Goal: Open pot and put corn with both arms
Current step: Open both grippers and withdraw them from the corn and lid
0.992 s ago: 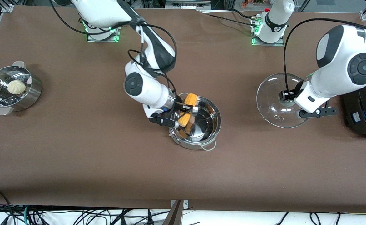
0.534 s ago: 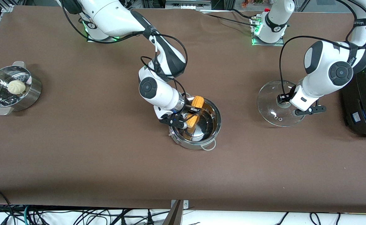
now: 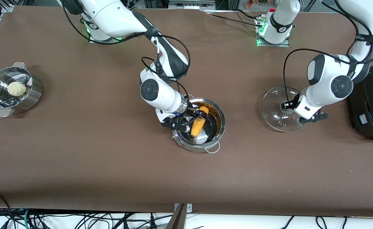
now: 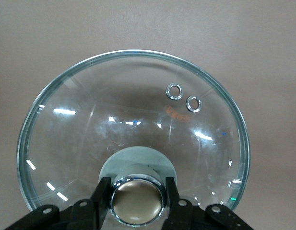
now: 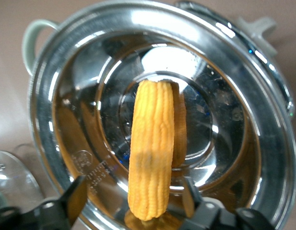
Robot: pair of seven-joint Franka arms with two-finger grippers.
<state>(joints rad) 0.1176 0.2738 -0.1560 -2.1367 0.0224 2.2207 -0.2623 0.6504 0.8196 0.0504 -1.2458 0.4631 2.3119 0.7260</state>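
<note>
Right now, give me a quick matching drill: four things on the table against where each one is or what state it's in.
Things:
1. corn
2. lid
3. bun
4. right end effector

States:
A. in the steamer
B. open, over the pot
C. inside the pot
D. being lowered to the table, its knob between the left end effector fingers

Pairs: 1-C, 2-D, 3-A, 4-B

A brown table [image 3: 110, 165] fills the view, with tangled cables [image 3: 78, 219] along its near edge.
</note>
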